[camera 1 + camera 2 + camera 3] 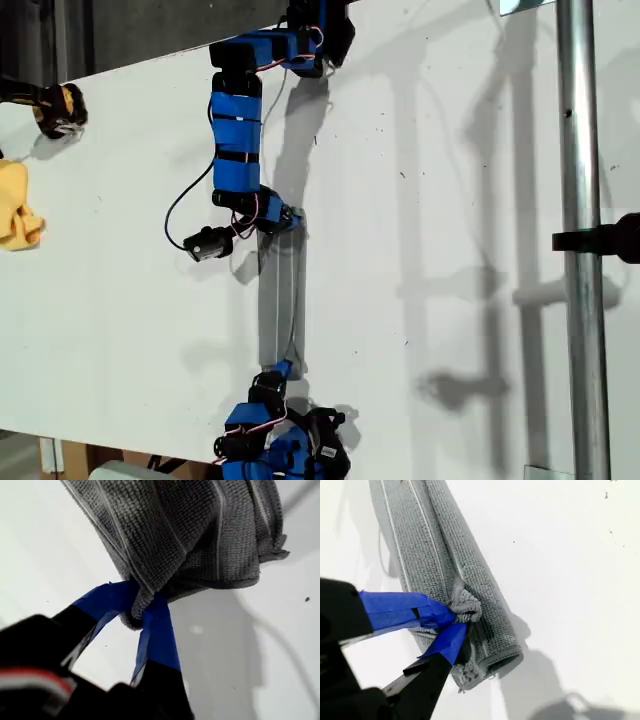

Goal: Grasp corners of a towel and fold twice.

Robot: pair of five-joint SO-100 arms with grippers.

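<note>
Both my first pincer [142, 612] and my second pincer [454, 619] are clamped on bunched edges of the towel [279, 300], stretched mid-frame above the counter [450, 200]; such thin pinches might slip under tension.

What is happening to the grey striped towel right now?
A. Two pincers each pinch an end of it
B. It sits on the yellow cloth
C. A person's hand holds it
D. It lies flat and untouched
A: my first pincer and my second pincer are each clamped on bunched fabric of the towel, stretched between the two arms.
</note>
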